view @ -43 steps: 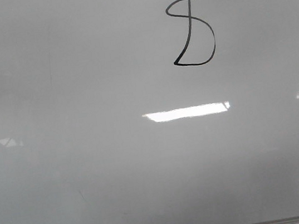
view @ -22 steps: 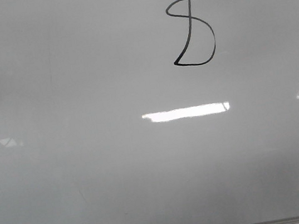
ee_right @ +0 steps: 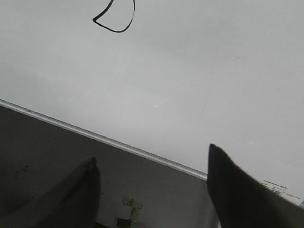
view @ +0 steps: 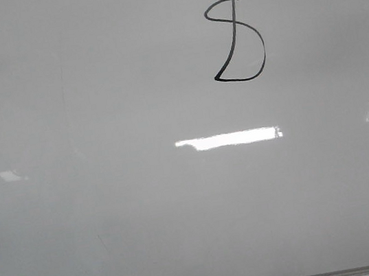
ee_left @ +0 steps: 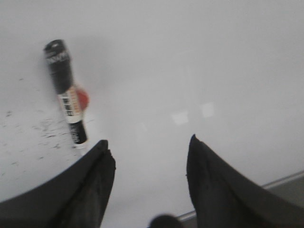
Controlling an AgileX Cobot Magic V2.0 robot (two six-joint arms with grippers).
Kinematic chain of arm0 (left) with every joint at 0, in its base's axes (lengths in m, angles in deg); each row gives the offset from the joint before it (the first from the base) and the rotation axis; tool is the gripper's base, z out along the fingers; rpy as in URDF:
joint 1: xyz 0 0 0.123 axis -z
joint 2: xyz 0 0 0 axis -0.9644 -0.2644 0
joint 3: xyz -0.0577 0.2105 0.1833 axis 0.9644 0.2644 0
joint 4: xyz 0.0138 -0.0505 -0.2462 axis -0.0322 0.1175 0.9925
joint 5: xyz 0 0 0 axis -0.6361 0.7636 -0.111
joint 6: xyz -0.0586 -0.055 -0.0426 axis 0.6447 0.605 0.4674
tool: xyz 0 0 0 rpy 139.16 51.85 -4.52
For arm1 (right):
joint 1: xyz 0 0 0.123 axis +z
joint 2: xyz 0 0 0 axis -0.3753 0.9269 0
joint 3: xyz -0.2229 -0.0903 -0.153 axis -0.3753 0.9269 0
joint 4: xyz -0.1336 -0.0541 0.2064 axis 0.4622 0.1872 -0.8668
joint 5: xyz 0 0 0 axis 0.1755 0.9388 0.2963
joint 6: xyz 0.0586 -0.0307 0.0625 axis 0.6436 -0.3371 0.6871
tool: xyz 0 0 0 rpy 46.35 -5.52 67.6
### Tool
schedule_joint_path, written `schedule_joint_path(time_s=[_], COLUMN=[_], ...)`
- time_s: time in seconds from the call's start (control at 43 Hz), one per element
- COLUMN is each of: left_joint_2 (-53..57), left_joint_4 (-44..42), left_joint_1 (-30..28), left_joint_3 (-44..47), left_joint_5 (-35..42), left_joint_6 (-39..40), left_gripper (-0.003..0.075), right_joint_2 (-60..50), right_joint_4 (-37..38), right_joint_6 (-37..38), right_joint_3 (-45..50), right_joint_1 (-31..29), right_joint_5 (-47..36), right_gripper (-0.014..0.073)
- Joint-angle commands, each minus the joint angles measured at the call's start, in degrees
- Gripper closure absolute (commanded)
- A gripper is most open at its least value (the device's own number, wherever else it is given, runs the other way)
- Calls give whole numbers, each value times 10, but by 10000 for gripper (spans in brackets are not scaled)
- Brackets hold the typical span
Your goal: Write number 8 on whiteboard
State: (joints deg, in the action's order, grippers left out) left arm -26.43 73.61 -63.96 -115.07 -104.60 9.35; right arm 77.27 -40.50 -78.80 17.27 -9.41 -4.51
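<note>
The 8 (view: 236, 39) sits on the whiteboard (view: 146, 206). My left gripper (ee_left: 148, 142) is spread, empty, near a marker (ee_left: 66, 92); my right gripper (ee_right: 152, 159) is spread too.

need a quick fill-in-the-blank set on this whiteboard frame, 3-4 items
1. The number 8 is drawn in ____ ink on the whiteboard.
2. The marker lies on the board, held by ____ gripper.
3. The left gripper has its jaws ____.
4. The right gripper holds ____ between its fingers.

Missing words: black; neither; open; nothing
</note>
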Motion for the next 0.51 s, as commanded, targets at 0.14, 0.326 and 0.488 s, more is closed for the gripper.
schedule_joint_path(time_s=[0.14,0.326,0.488], left_joint_2=[120,199,225], left_joint_4=[-9,-51,-71], left_joint_1=[63,62,62], left_joint_3=[16,84,113], left_joint_5=[-29,-37,-22], left_joint_6=[-3,72,106], left_gripper=[363,363,363], right_joint_2=[-32,-36,-36], right_joint_4=[4,4,4], right_joint_6=[0,-1,-1], right_joint_3=[-12,3,22], right_joint_1=[-2,-2,-2], right_joint_5=[-9,-9,-18], right_gripper=[98,98,98])
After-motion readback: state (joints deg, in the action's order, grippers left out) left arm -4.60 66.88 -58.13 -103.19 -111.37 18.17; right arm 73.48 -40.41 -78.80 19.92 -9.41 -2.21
